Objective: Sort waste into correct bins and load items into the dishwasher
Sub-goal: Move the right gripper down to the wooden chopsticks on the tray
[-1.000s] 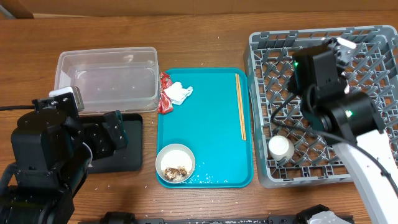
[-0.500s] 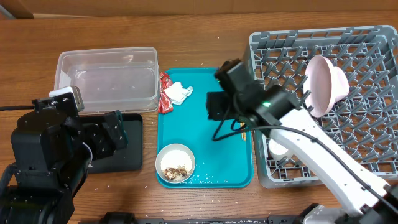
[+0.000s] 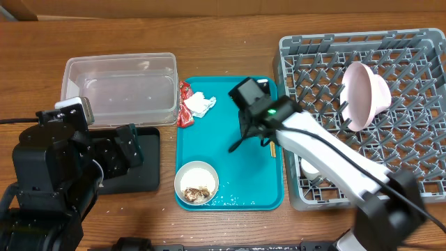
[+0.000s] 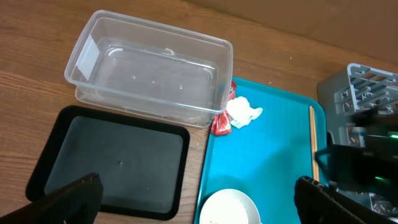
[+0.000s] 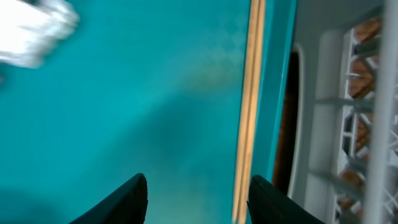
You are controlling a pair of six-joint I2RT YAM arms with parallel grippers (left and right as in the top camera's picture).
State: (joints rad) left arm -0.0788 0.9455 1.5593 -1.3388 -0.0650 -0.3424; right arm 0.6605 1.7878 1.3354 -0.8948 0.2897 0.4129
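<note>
My right gripper is open and empty, low over the teal tray, with the thin wooden chopsticks just inside its right finger. The chopsticks are partly hidden under the arm in the overhead view. A pink-lined bowl stands on edge in the grey dish rack, and a small white bowl sits at the rack's front left. A round white dish with brown scraps lies on the teal tray. The red wrapper and white napkin lie at its far left. My left gripper is open and empty.
The clear tub stands far left, with the black tray in front of it, partly under my left arm. The teal tray lies between them and the rack. In the left wrist view, tub and black tray hold nothing.
My right arm left the pink-lined bowl on edge in the rack and swung left, down over the teal tray by the chopsticks. The left arm has not moved.
</note>
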